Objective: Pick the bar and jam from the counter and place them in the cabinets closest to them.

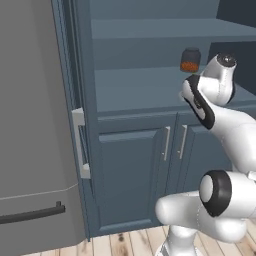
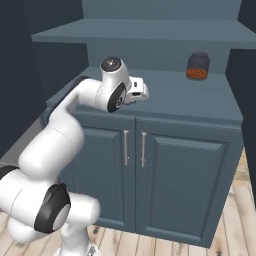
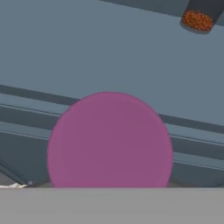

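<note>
The jam (image 3: 109, 142) is a pink-magenta round shape very close to the hand camera, hanging over the front edge of the cabinet's open shelf (image 2: 190, 97). It hides my fingertips, and my gripper (image 2: 142, 92) appears shut on it. The hand sits at shelf height, above the paired doors (image 2: 165, 170) of the dark blue-grey cabinet (image 1: 135, 90). The bar and the counter are out of view.
A dark jar with orange contents (image 2: 198, 66) (image 1: 190, 60) (image 3: 197, 19) stands at the back right of the same shelf. A second shelf (image 2: 150, 30) runs above. The grey fridge (image 1: 35, 125) stands left of the cabinet. Slim silver handles (image 2: 126, 147) mark the doors.
</note>
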Motion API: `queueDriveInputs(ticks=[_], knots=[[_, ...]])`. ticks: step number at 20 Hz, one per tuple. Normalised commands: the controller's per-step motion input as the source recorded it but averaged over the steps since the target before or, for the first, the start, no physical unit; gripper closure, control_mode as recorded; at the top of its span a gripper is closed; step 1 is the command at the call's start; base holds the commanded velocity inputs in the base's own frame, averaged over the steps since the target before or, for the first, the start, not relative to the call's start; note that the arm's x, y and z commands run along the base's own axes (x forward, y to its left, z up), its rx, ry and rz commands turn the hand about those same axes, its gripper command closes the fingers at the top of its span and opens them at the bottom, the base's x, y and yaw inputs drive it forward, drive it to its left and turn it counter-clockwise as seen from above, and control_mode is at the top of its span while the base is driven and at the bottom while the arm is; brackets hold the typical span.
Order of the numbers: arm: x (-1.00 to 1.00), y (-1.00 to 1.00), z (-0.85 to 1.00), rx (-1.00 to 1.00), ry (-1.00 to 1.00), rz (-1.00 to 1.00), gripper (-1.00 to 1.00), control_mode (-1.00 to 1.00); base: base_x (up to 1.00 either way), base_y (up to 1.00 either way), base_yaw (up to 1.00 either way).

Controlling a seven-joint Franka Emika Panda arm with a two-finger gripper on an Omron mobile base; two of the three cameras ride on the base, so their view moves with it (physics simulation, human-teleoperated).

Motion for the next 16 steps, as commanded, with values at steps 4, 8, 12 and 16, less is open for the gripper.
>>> queueDriveInputs(ticks=[4,8,12,16], knots=[[0.35,0.01,-0.06,0.0,0.0,0.0,1.0,-1.0,0.0,0.0,0.0],[0.4,0.0,-0.07,0.0,0.01,0.0,1.0,-1.0,0.0,0.0,0.0],[0.37,0.0,-0.12,0.0,0.04,0.0,1.0,-1.0,0.0,0.0,0.0],[0.37,0.0,-0.12,0.0,0.05,0.0,1.0,-1.0,0.0,0.0,0.0]])
